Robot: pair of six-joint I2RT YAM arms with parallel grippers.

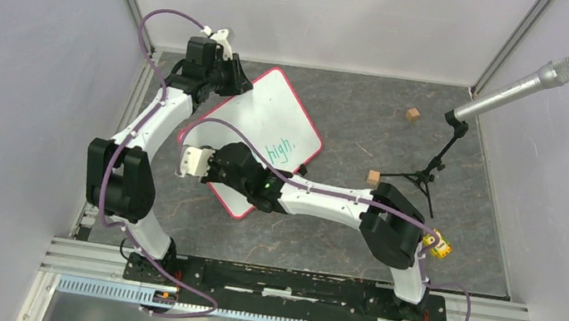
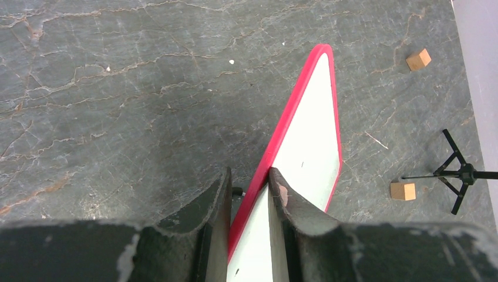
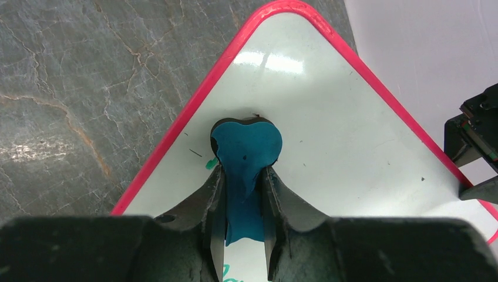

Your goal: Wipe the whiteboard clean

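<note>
The whiteboard (image 1: 277,126), white with a red rim, lies tilted on the dark mat. Green handwriting (image 1: 280,152) shows near its right side. My left gripper (image 1: 230,77) is shut on the board's far left edge; in the left wrist view its jaws (image 2: 249,182) clamp the red rim (image 2: 293,111). My right gripper (image 1: 217,166) is over the board's near part, shut on a blue eraser cloth (image 3: 246,147) that presses on the white surface (image 3: 329,117). A small green mark (image 3: 208,165) sits beside the cloth.
Two small wooden cubes (image 1: 374,177) (image 1: 413,115) lie on the mat right of the board. A microphone on a black tripod (image 1: 430,177) stands at the right. White walls close in the mat on three sides.
</note>
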